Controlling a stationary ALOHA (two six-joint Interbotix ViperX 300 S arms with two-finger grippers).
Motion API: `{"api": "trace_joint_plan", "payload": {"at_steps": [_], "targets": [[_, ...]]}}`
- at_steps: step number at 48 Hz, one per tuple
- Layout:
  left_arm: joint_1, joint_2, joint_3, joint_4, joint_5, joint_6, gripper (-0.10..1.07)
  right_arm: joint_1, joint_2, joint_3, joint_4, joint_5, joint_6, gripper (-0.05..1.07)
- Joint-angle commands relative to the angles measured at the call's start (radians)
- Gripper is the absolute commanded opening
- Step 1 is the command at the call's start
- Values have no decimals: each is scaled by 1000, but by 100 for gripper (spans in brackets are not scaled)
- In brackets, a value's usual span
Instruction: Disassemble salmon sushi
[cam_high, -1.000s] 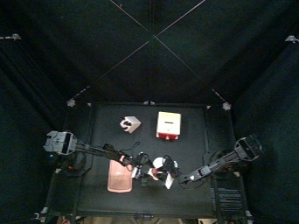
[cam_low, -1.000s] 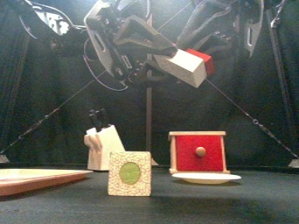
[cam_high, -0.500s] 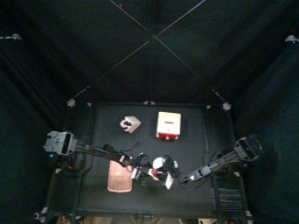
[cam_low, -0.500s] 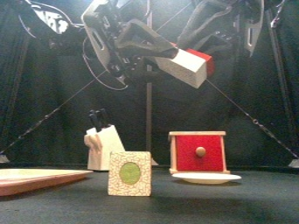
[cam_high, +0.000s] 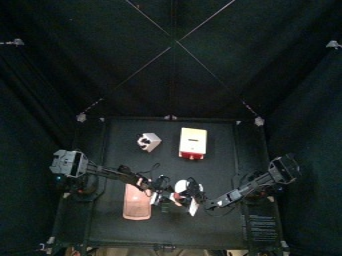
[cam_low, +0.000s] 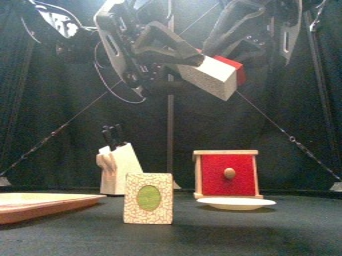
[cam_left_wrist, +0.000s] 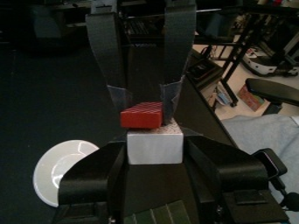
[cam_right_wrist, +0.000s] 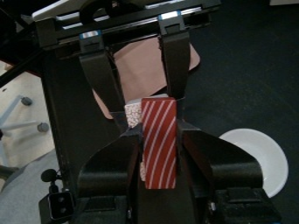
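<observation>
- Height is the first hazard: the salmon sushi (cam_low: 214, 76) hangs high above the table (cam_low: 274, 236), caught between both arms. A part that slips free would fall a long way and could bounce out of reach.
- Left tool (cam_left_wrist: 156, 140) is clamped on the white rice block (cam_left_wrist: 156, 147), its jaws spread wide around it. The block's sides look smooth, so a sideways tug could slide it out.
- Right tool (cam_right_wrist: 152, 131) is clamped on the red striped salmon piece (cam_right_wrist: 158, 144), which in the left wrist view sits touching the top of the rice block. The piece is narrow; a pull off its long axis could twist it in the jaws.
- If the two parts hold together firmly, pulling them apart may end in a sudden release and a jerk that loosens one grip.
- Below stand a white plate (cam_low: 235, 203), a red box (cam_low: 225, 173) and a sushi roll with a green centre (cam_low: 148, 197). A dropped part could knock the roll over.
- Arms are crowded close together, so a wide separating move risks a collision.
</observation>
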Motion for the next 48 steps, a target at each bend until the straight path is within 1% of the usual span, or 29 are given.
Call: {"api": "trace_joint_plan", "payload": {"at_steps": [1,38,48], "targets": [[5,-21,-9,-5,-5,2,54,2,-17,-15,-2,2,0,56],[15,-130,87,-3,-5,5,54,2,-25,11,26,2,-3,56],[23,-179,127,-3,-5,6,54,3,-28,14,28,2,-3,56]]}}
